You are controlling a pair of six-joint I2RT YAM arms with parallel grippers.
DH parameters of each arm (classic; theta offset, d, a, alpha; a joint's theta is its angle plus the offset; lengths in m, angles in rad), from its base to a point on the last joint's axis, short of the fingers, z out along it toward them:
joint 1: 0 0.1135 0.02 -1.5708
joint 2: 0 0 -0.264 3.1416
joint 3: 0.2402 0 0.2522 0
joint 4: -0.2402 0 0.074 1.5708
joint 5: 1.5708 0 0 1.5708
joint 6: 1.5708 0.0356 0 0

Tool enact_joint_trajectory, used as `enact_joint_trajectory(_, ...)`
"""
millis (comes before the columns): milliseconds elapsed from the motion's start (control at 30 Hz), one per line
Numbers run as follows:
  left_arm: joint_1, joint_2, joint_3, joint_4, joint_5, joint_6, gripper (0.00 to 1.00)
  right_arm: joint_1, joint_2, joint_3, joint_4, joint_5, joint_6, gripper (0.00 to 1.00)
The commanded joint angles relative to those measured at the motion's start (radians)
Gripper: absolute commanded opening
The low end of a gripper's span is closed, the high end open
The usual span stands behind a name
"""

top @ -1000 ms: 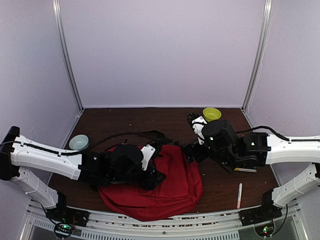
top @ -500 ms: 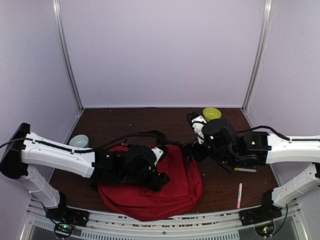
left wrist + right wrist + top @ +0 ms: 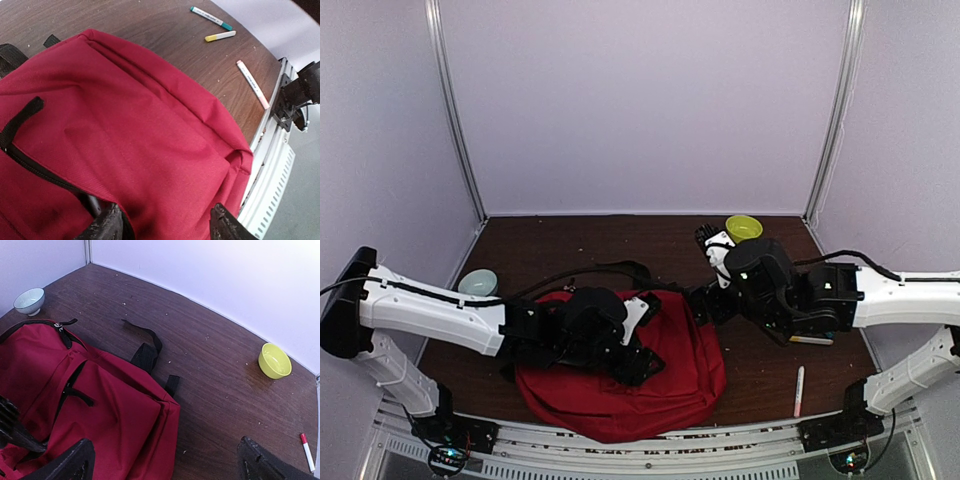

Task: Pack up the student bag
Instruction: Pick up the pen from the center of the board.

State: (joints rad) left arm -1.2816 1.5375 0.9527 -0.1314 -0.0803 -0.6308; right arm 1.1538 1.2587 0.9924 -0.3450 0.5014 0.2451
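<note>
The student bag (image 3: 665, 385) is a big red backpack lying flat near the table's front edge, its black straps (image 3: 620, 269) trailing behind it. My left gripper (image 3: 636, 345) is low over the bag's middle. In the left wrist view it (image 3: 166, 227) is open, with red fabric (image 3: 150, 125) filling the gap between its jaws and a black zipper (image 3: 30, 161) on the left. My right gripper (image 3: 706, 302) hangs wide open above the bag's back right corner. Under it (image 3: 167, 465) I see that corner (image 3: 167, 405) and bare wood.
A yellow-green bowl (image 3: 743, 228) stands at the back right and a pale blue bowl (image 3: 478, 284) at the left. A pink-tipped pen (image 3: 799, 390) lies right of the bag near the front rail. A green-capped marker (image 3: 210, 17) and a yellow one (image 3: 220, 36) lie farther right.
My left arm has reached to the right, carrying its gripper further across the top of the bag. The right arm has hardly moved.
</note>
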Motion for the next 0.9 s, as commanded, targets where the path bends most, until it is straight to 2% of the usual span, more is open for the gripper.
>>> enact_joint_trajectory(0, 0.007, -0.09, -0.019, 0.047, -0.012, 0.021, 0.61, -0.006, -0.052, 0.012, -0.018, 0.091, -0.034, 1.0)
enact_joint_trajectory(233, 0.008, -0.204, -0.024, -0.109, -0.121, 0.046, 0.62, -0.037, -0.081, -0.004, -0.048, 0.128, -0.018, 1.0)
enact_joint_trajectory(400, 0.01, -0.308, -0.072, -0.16, -0.204, 0.044, 0.69, -0.092, -0.131, -0.03, -0.074, 0.154, 0.021, 1.0)
enact_joint_trajectory(600, 0.019, -0.393, -0.126, -0.195, -0.273, 0.04, 0.82, -0.192, -0.208, -0.065, -0.118, 0.113, 0.083, 1.0)
enact_joint_trajectory(867, 0.024, -0.413, -0.139, -0.22, -0.299, 0.036, 0.83, -0.364, -0.287, -0.115, -0.225, 0.102, 0.22, 1.0)
